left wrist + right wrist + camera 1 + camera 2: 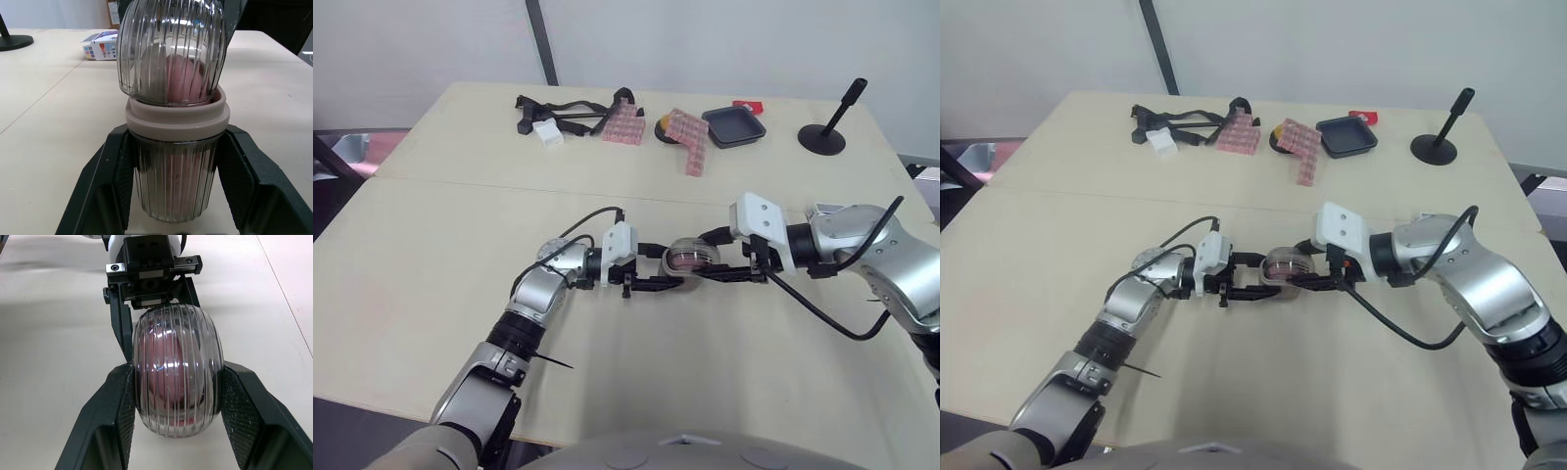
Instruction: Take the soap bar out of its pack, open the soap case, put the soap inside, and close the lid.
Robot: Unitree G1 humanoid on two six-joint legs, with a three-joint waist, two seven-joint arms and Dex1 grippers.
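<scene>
While the left fingers [105,183] pinched the ribbed clear base [173,188] of the soap case [690,258], one black finger pressed to each flank, the right fingers [110,416] gripped its domed lid [177,367] in the same manner. The two sets of fingers pointed at each other from opposite sides, and their tips nearly met around the case. It lay between them low over the table [460,294], though whether it touched the surface could not be told.

The pink soap [182,78] sat inside the case and showed through the ribbed lid. The lid leaned on the pale pink rim [176,117] of the base. It was tilted, with one edge dropped into the rim and the other riding above it, so it was not flush.

Past the tips of the left fingers, well apart from the case, the soap pack [100,43] lay flat on the table. It was a white carton with coloured print.

Far beyond both sets of fingers, along the far side of the table, were several other things. They were a black tray [734,128], a black stand [824,135] with a tilted post, two pink patterned packets [625,123], a white block [548,134] and a tangle of black straps [566,110].
</scene>
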